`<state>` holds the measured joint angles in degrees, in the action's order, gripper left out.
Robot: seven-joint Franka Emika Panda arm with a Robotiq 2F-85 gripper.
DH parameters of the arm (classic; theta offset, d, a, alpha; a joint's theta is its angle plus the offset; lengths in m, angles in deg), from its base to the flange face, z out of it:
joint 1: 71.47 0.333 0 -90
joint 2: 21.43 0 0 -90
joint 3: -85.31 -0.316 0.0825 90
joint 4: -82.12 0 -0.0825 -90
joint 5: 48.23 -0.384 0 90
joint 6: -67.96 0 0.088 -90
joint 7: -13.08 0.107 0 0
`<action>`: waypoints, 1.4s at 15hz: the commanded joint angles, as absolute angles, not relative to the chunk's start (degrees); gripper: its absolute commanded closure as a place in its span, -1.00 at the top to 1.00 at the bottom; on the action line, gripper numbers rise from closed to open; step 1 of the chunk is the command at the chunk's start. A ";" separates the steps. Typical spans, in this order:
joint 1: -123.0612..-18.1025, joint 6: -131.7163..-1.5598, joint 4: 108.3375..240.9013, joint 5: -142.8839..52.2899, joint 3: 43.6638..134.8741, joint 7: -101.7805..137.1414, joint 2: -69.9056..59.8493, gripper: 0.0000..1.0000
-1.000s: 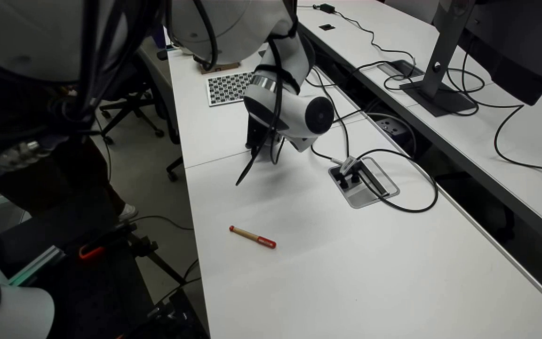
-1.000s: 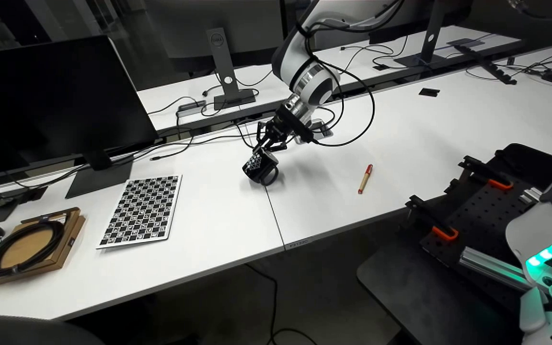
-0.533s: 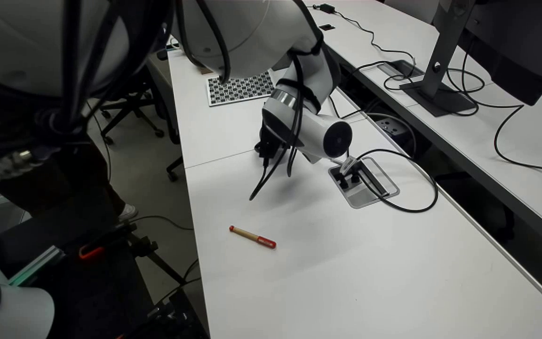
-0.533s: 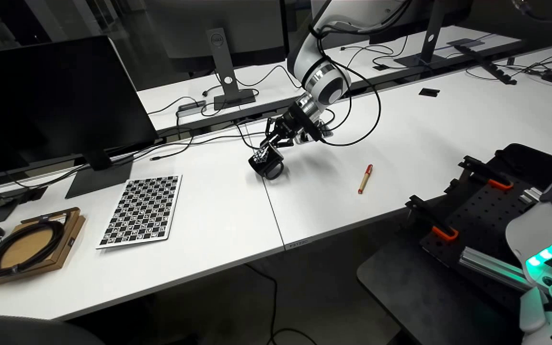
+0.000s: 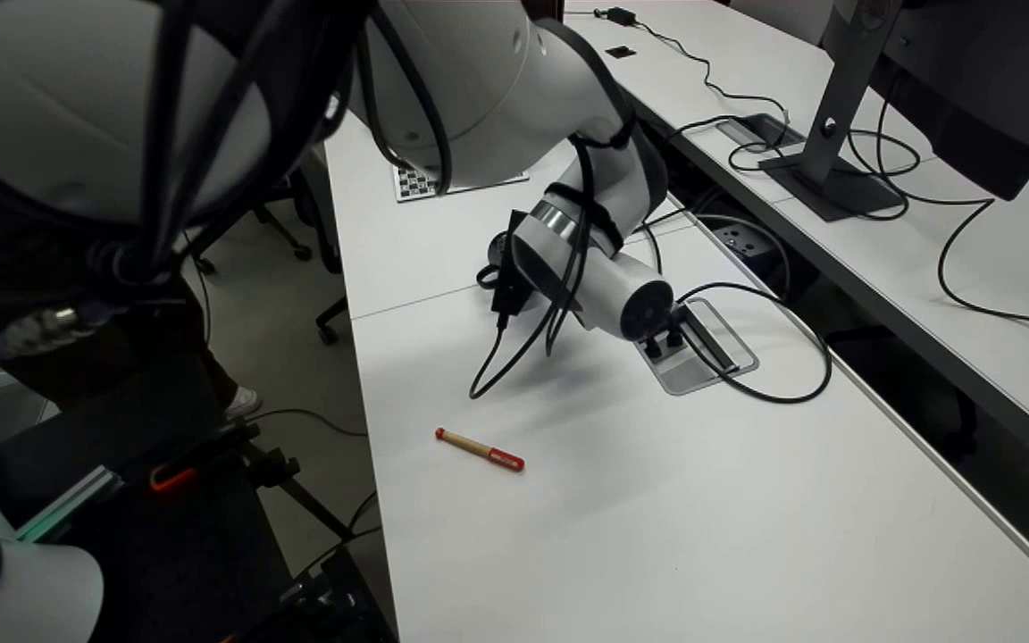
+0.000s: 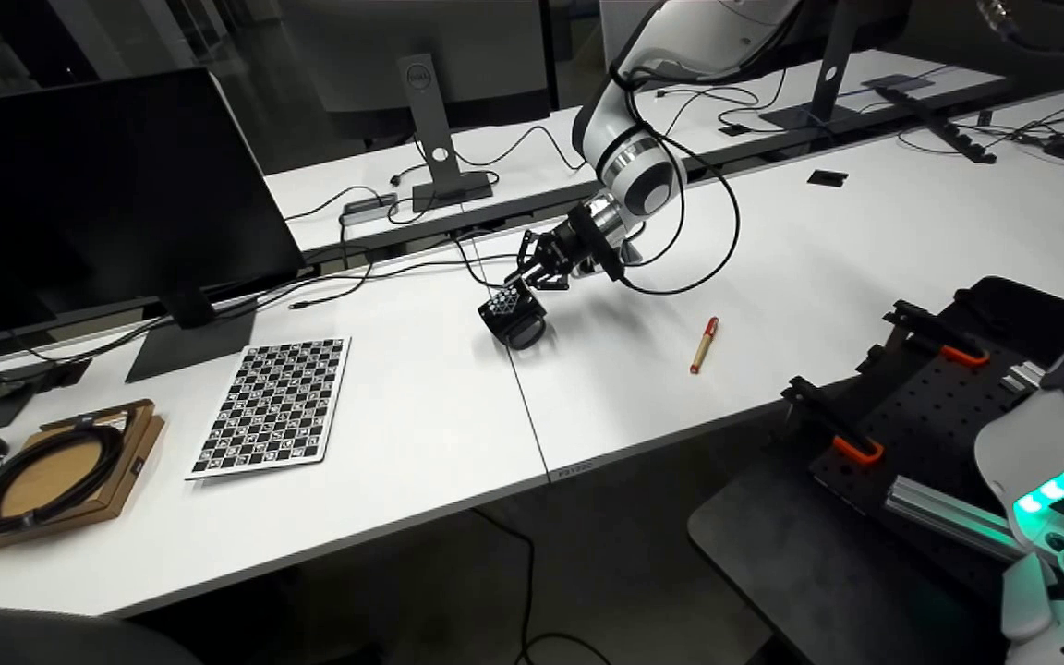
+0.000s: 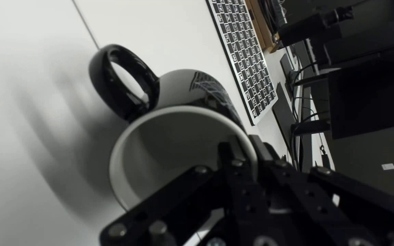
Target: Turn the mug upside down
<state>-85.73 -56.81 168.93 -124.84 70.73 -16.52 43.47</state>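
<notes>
Off the long edge of the checkered board [image 6: 273,406], apart from it, the mug [image 6: 511,317] was held tilted, its mouth turned up toward the arm [image 6: 598,125] and its base slanting down to the table [image 6: 430,397]. Whether that base touched the white top could not be told. The gripper [image 7: 244,147] was drawn narrow on the pale rim [image 7: 183,109], one fingertip [image 7: 227,155] inside the mug and its mate against the outer wall.

By its gloss and pale lip, the mug looked like glazed ceramic: stiff, fairly weighty for its size, slick outside and liable to chip if knocked. Only a small stretch of wall was pinched, so the weight might well make it swing or slip about that hold. The handle [image 7: 107,83] stuck out well round the rim from the fingers.

The rim hold seemed sound for tipping but poor for the finish, since with the mug inverted the fingers would sit between lip and table. A better place to take it would likely be low on the body, near the base. Farther from the board, on the mug's side, lay a red-and-tan pen [image 6: 704,344].
</notes>
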 commanded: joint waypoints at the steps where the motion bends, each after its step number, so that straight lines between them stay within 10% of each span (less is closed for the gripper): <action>1: -85.96 -50.19 165.36 -131.69 71.83 -18.37 47.69 -0.95; 10: -83.91 -42.91 164.07 -140.57 76.80 -18.54 50.16 -0.95; 11: -83.50 -42.68 164.10 -140.61 77.45 -18.27 50.04 -0.31; 21: -81.72 -41.11 164.01 -141.57 80.41 -18.14 49.61 1.00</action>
<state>-82.91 -42.85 165.21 -140.17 78.78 -18.52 49.21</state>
